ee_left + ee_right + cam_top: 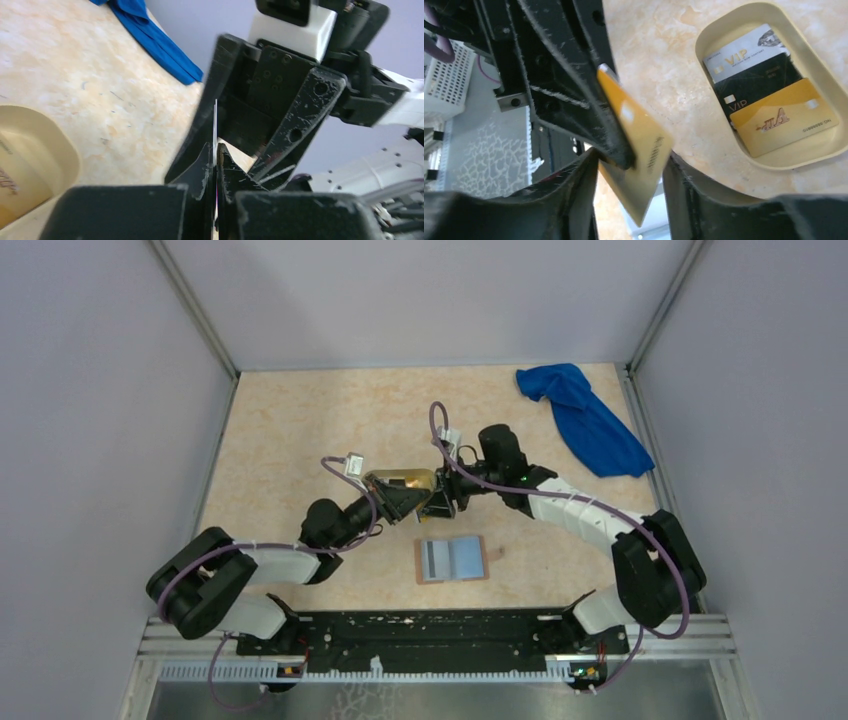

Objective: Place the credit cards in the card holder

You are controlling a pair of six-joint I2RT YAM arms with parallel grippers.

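My left gripper point(408, 502) point(216, 152) is shut on a yellow-orange credit card point(644, 145), seen edge-on in the left wrist view point(215, 125). It holds the card above the table beside the pale yellow tray point(385, 480). My right gripper point(440, 505) point(631, 175) is open, with one finger on each side of that card's lower corner. The tray point(784, 161) holds a white card point(744, 52), a black card point(759, 87) and another yellow card point(784, 122). The tan card holder point(452, 558) lies open on the table, its grey-blue slots facing up, just in front of both grippers.
A blue cloth point(585, 420) point(155, 42) lies crumpled at the back right corner. Grey walls enclose the table on three sides. The tray's edge shows at the left of the left wrist view point(30, 150).
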